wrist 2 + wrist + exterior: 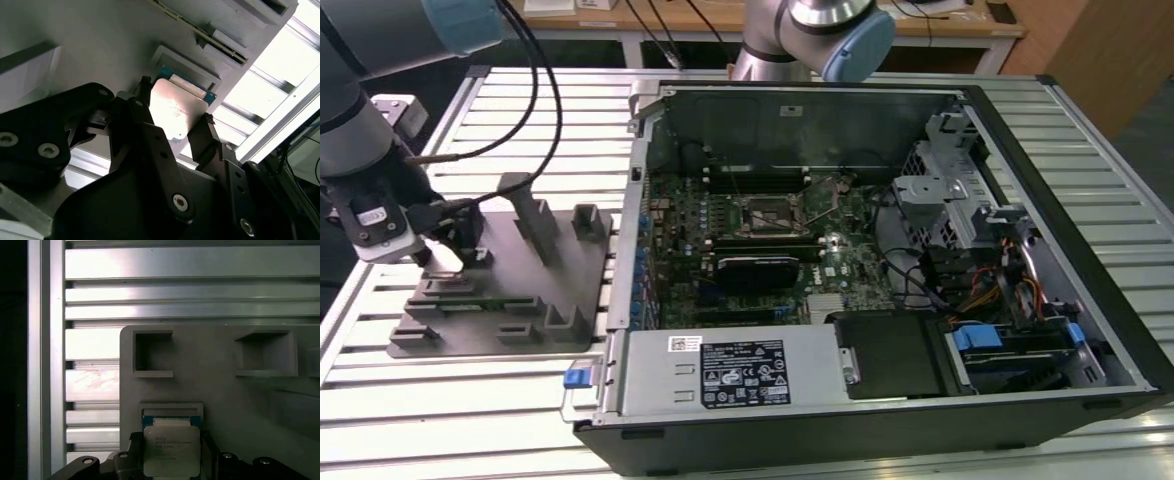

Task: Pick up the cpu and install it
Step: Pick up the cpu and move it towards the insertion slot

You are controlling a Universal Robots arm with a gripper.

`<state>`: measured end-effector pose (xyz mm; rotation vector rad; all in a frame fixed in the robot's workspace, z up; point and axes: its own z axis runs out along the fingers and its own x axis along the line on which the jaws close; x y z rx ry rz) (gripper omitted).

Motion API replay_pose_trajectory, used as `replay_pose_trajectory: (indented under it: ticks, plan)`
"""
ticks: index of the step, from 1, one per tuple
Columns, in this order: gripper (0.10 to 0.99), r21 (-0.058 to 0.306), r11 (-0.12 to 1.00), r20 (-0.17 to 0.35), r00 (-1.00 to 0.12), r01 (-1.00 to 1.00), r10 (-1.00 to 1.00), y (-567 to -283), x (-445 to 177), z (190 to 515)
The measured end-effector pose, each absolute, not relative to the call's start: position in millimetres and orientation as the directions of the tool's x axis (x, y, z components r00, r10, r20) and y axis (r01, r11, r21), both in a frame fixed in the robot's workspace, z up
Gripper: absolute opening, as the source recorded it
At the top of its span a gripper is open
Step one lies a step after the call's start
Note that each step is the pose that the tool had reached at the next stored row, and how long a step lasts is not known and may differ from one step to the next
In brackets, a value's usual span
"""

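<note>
The black end effector (438, 252) hangs over the grey plastic holder tray with upright posts (507, 300). The tray lies on the slatted aluminium table (494, 410), to the exterior view's left of the open black computer case (1067, 200). In both wrist views its two black fingers (150, 130) pinch opposite edges of the small flat square cpu with a shiny silver metal top (175, 112) (171, 452). The cpu sits just at a grey recess (172, 412) of the tray; whether it touches the recess cannot be told. The black square motherboard socket (765, 210) sits inside the case, well apart from the cpu.
</note>
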<state>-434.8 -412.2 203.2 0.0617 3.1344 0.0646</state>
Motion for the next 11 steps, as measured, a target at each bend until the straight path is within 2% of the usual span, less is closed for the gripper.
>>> replay_pose_trajectory:
  ticks: [11]
  plan:
    - [0.545, 0.041, 0.998, -0.007, -0.999, 0.039, 0.04, -412, -435, 229]
